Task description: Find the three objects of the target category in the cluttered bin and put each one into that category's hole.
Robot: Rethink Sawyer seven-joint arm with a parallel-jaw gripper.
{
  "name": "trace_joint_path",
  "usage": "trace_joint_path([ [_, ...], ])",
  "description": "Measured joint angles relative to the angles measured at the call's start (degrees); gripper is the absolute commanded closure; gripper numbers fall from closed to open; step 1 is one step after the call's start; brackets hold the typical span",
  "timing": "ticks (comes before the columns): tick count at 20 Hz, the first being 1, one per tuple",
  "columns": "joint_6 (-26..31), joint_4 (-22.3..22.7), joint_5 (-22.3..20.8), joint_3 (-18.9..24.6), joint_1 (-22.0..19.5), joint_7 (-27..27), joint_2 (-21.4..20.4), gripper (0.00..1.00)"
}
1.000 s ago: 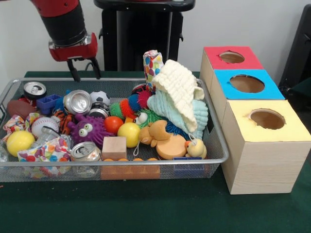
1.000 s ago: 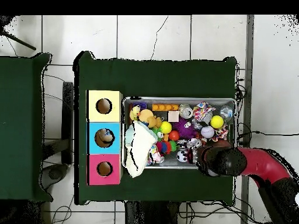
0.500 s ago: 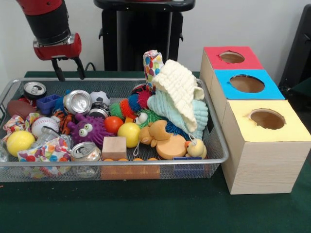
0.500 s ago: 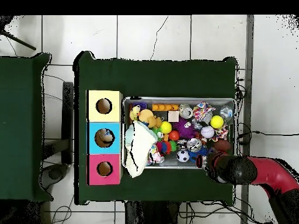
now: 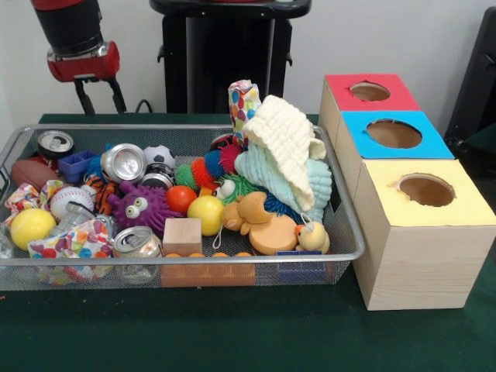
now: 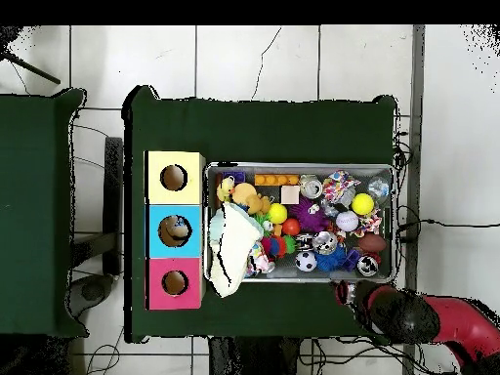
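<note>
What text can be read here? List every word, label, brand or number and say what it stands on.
No readable text in either view.
Cans: only plain silver tops and sides show, no brand legible.
Patterned paper cup: coloured spots, no lettering.
Red box, blue box and yellow box: plain coloured tops with holes, no labels.
Baseball: stitching only.
</note>
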Motion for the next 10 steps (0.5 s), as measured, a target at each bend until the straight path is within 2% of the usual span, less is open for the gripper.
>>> trace_joint_path([
  [10, -1.33, 3.02, -3.49, -0.76, -3.06, 0.0, -0.04, 0.0],
])
